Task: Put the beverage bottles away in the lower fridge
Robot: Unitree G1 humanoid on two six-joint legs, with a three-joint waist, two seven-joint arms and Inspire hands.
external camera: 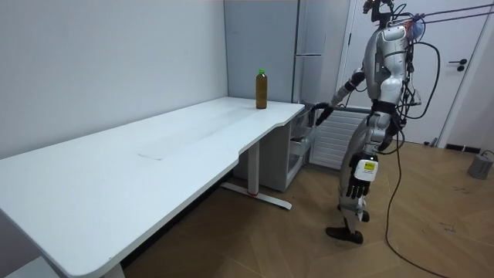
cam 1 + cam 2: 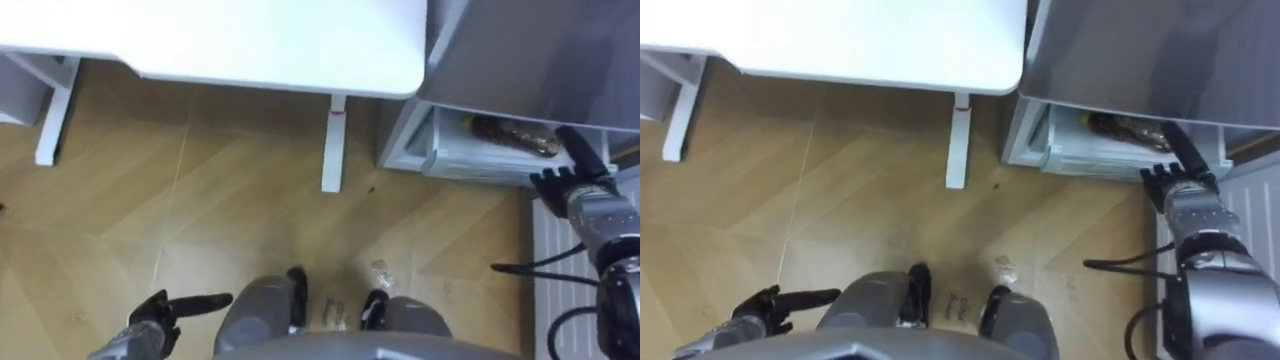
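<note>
The lower fridge drawer [image 2: 470,160] stands pulled out under the grey fridge [image 1: 309,46]. A brown drink bottle [image 2: 515,135] lies inside it. A second brown bottle with a green cap [image 1: 262,89] stands upright on the far end of the white table, near the fridge. My right hand [image 2: 575,172] is at the drawer's right end, open, with one finger lying over the rim and nothing in it. My left hand [image 2: 165,312] hangs low by my side, open and holding nothing. I stand on the wooden floor facing the drawer, beside the table's end.
The white table [image 2: 250,40] spans the top of the eye views, and its leg [image 2: 333,140] stands just left of the drawer. The open lower fridge door, white and ribbed inside [image 2: 555,260], stands to my right. A small bucket [image 1: 480,164] sits by the room door.
</note>
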